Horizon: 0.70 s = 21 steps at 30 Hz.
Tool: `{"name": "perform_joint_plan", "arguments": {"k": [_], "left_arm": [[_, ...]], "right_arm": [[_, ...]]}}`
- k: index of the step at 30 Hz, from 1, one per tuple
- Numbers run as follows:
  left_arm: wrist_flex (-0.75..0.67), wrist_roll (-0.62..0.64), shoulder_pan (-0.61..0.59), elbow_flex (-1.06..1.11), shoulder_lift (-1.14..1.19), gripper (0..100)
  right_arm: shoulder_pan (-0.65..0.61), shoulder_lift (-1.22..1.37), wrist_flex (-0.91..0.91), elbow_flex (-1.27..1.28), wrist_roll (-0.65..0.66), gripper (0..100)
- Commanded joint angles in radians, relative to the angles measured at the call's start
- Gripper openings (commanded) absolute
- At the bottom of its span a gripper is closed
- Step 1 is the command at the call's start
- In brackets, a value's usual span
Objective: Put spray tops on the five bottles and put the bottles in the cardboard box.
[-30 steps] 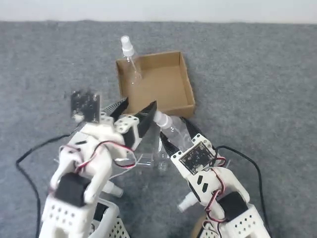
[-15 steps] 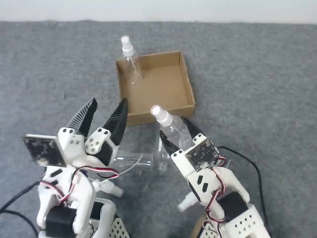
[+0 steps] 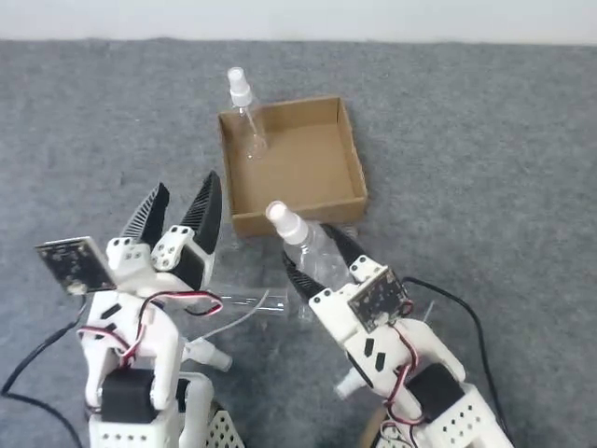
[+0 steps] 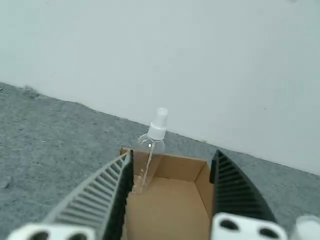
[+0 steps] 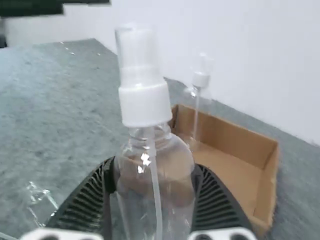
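Observation:
A clear bottle [image 3: 315, 248] with a white spray top [image 3: 280, 219] is tilted up just in front of the cardboard box [image 3: 297, 216], and my right gripper [image 3: 312, 254] is shut on its body. In the right wrist view the bottle [image 5: 150, 165] sits between the dark fingers of that gripper [image 5: 152, 172]. A second capped bottle [image 3: 246, 116] stands upright in the box's back left corner. My left gripper [image 3: 187, 184] is open and holds nothing, to the left of the held bottle. Its wrist view looks between its fingers [image 4: 107, 200] at the box [image 4: 170, 200] and the standing bottle [image 4: 152, 145].
A clear bottle [image 3: 254, 303] lies on the grey carpet between the arms. Loose white spray tops lie near the left arm's base [image 3: 211, 356] and the right arm's base [image 3: 349, 382]. White perforated parts of the arms show at the near edge.
My left gripper has drawn back to the left, away from the held bottle's spray top, and stayed open. My right gripper has shifted the bottle slightly to the left.

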Motion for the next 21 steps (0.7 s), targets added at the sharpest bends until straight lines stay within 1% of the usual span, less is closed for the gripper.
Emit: {"name": "perform_joint_plan", "arguments": {"k": [1,4,7,11,15,21], "left_arm": [[-0.051,0.015,-0.005,0.005,-0.012,23],[-0.051,0.015,0.005,0.007,-0.011,23],[-0.043,0.011,0.064,0.012,-0.008,23],[-0.046,-0.081,0.172,0.047,-0.012,23],[-0.043,-0.132,0.27,0.068,-0.012,23],[-0.017,-0.198,0.365,0.081,-0.012,23]], "right_arm": [[-0.028,-0.024,-0.084,-0.091,-0.006,0.9],[-0.03,-0.024,-0.117,-0.091,-0.012,0.9],[-0.079,-0.024,-0.127,-0.089,-0.012,0.9],[-0.145,-0.024,-0.117,-0.086,-0.012,0.9],[-0.147,-0.024,-0.127,-0.061,-0.008,0.9],[-0.147,-0.024,-0.124,-0.061,-0.008,0.7]]}}
